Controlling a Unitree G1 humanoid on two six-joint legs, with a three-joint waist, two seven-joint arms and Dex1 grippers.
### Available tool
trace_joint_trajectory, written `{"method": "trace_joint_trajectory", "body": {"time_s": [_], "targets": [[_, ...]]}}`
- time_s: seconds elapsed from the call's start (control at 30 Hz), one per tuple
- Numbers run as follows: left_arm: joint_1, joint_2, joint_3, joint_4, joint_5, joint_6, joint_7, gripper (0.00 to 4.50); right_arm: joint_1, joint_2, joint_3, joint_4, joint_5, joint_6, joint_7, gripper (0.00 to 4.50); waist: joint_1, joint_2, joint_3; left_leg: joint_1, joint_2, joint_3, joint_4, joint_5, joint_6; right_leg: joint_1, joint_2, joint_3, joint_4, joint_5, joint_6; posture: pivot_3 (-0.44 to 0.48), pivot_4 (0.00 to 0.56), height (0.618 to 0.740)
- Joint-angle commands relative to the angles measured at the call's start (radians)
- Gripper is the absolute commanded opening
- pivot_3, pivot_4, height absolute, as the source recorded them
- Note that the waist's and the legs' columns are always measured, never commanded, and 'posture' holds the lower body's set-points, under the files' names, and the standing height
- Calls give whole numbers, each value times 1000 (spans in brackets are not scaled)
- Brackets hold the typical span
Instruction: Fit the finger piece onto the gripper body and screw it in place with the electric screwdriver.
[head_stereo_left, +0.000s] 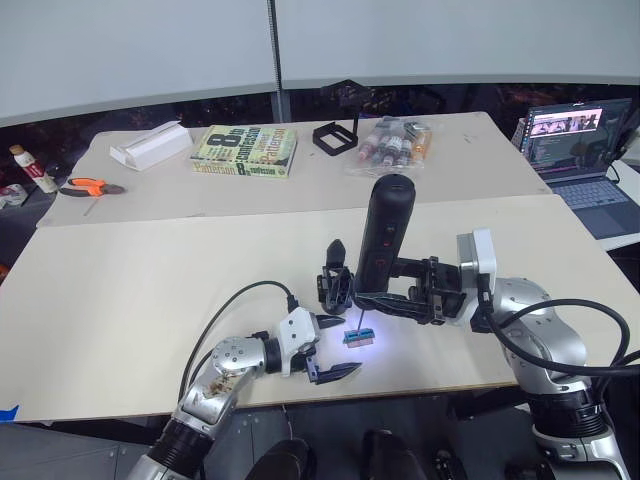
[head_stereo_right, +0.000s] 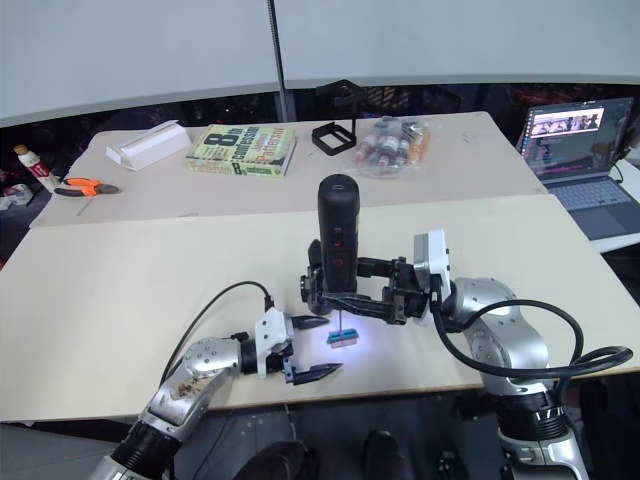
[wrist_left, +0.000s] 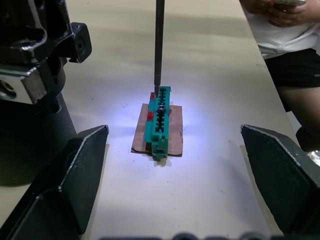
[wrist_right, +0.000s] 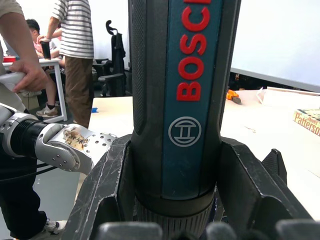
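Left tool (head_stereo_left: 328, 362) spread beside green block (head_stereo_left: 357, 336); right tool (head_stereo_left: 372, 297) pinching electric screwdriver (head_stereo_left: 383, 237) upright; gripper body (head_stereo_left: 335, 285) behind.

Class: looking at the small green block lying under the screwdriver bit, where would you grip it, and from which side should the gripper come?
Grip the green block across its two long sides, coming in low from the end away from the electric screwdriver: it is narrow, lies flat, and the bit stands over its far end.

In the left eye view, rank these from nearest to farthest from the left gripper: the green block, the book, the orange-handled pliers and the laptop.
From the left gripper:
1. Green block, just beside it on the near table, under the screwdriver bit.
2. Book, on the far table, straight beyond.
3. Orange-handled pliers, far table's left end.
4. Laptop, far right.
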Motion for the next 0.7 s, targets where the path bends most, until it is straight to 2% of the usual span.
{"method": "trace_joint_trajectory", "body": {"time_s": [0.03, 0.7], "targets": [[9, -2, -3, -19, 1, -7, 2, 4468, -28, -2, -10, -30, 14, -20, 8, 1928, 0, 0, 0, 0, 0, 0, 0, 0, 0, 0, 0, 0, 0, 0, 0, 0, 150, 740], [8, -2, -2, -18, -2, -4, 3, 4468, -15, 2, 5, -32, -10, -25, 10, 1928, 0, 0, 0, 0, 0, 0, 0, 0, 0, 0, 0, 0, 0, 0, 0, 0, 150, 740]]}}
